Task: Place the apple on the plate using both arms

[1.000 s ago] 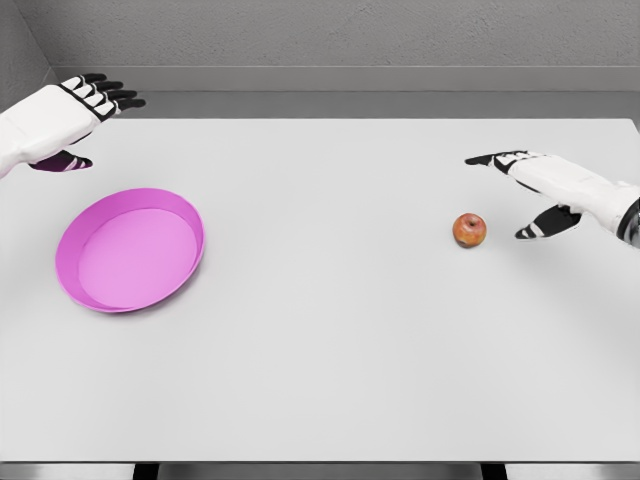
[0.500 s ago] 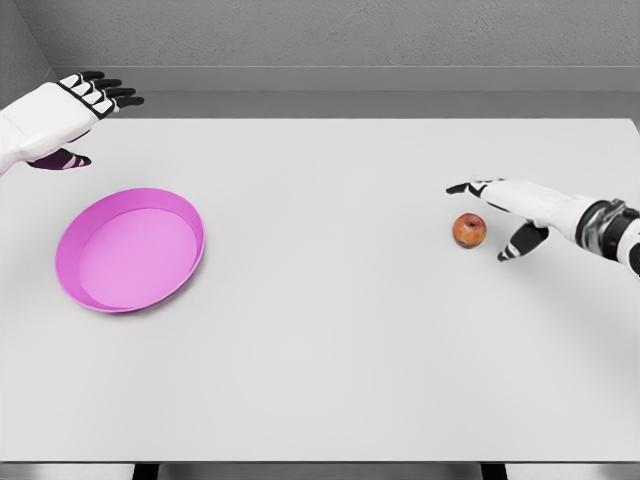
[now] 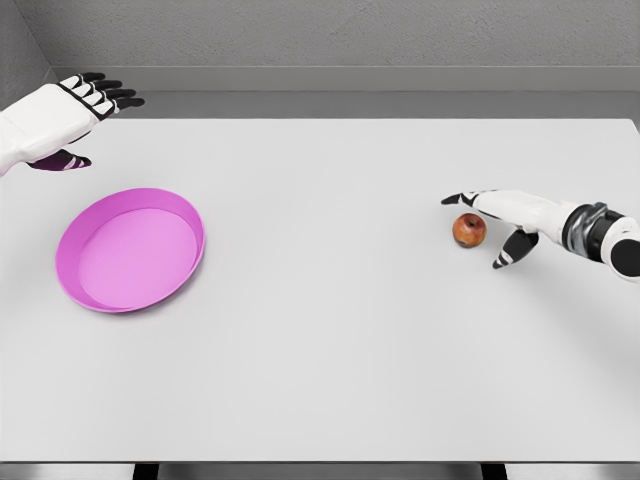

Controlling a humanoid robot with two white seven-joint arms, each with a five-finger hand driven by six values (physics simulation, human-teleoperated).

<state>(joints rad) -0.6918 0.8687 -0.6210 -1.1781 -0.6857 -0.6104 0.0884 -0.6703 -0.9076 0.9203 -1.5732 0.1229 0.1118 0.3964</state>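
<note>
A small red-orange apple [image 3: 468, 230] rests on the white table [image 3: 340, 340] at the right. My right hand [image 3: 482, 226] lies low beside it, open, with fingers reaching over its far side and the thumb at its near right; nothing is grasped. A shallow pink plate [image 3: 130, 249] sits on the left of the table. My left hand [image 3: 72, 112] hovers open above the far left corner, behind the plate.
The table's far edge meets a grey wall [image 3: 340, 40]. Its front edge runs along the bottom of the view.
My right hand has dropped and slid left toward the apple, so its fingers now curve around it. The left hand, plate and apple have stayed put.
</note>
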